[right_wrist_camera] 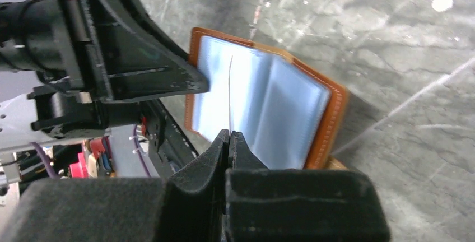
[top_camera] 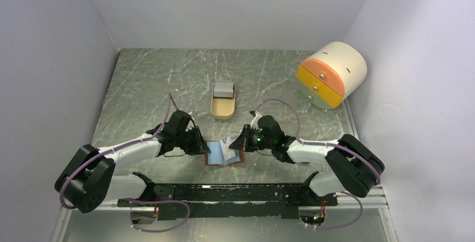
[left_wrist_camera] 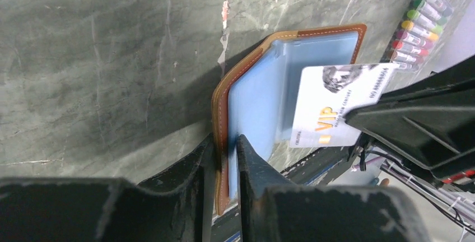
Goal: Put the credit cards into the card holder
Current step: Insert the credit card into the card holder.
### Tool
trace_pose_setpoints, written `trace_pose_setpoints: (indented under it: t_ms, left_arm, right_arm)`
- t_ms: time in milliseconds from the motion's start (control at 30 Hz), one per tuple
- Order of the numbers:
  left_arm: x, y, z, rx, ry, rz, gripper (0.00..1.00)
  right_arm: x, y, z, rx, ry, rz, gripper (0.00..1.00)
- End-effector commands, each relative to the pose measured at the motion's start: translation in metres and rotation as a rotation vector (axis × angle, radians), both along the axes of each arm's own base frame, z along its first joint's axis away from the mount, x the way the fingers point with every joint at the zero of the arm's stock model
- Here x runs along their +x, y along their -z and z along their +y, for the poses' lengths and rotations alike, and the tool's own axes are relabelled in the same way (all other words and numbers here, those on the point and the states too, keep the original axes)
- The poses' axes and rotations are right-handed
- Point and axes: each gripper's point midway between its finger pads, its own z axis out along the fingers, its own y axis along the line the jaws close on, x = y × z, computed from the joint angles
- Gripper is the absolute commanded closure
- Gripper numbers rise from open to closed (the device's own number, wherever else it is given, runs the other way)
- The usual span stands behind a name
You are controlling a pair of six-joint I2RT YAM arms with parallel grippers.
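Observation:
The brown card holder [top_camera: 224,153] lies open near the table's front edge, its blue plastic sleeves facing up [right_wrist_camera: 269,107]. My left gripper [left_wrist_camera: 227,147] is closed over its left edge [left_wrist_camera: 263,91], one finger on the leather cover and the other on a sleeve. A white credit card [left_wrist_camera: 336,105] printed "VIP" is pinched in my shut right gripper [right_wrist_camera: 229,135]. It hangs just over the open sleeves and shows edge-on [right_wrist_camera: 230,93] in the right wrist view. From above, the card [top_camera: 228,148] sits between the left gripper [top_camera: 203,147] and the right gripper [top_camera: 238,144].
A beige oval tray [top_camera: 223,110] holding a grey stack [top_camera: 223,91] stands behind the holder. A cream and orange drawer unit [top_camera: 330,74] is at the back right. A pack of coloured pens [left_wrist_camera: 417,26] lies to the right of the holder. Walls close in left and right.

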Motion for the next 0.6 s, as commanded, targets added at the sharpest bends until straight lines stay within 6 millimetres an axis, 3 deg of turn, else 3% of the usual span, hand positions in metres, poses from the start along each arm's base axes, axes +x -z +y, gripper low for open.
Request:
trace_pose_setpoints:
  t_ms: [0, 300, 567]
  left_arm:
    - [0.0, 0.011, 0.009, 0.044, -0.01, 0.001, 0.76]
    - [-0.001, 0.016, 0.012, 0.063, -0.007, 0.005, 0.74]
    - [-0.001, 0.015, 0.014, 0.07, -0.009, -0.001, 0.72]
  right_arm:
    - [0.007, 0.004, 0.004, 0.031, 0.05, 0.009, 1.0]
    - [0.001, 0.03, 0.001, 0.018, 0.061, 0.066, 1.0]
    - [-0.004, 0.029, 0.006, 0.079, 0.053, 0.097, 1.0]
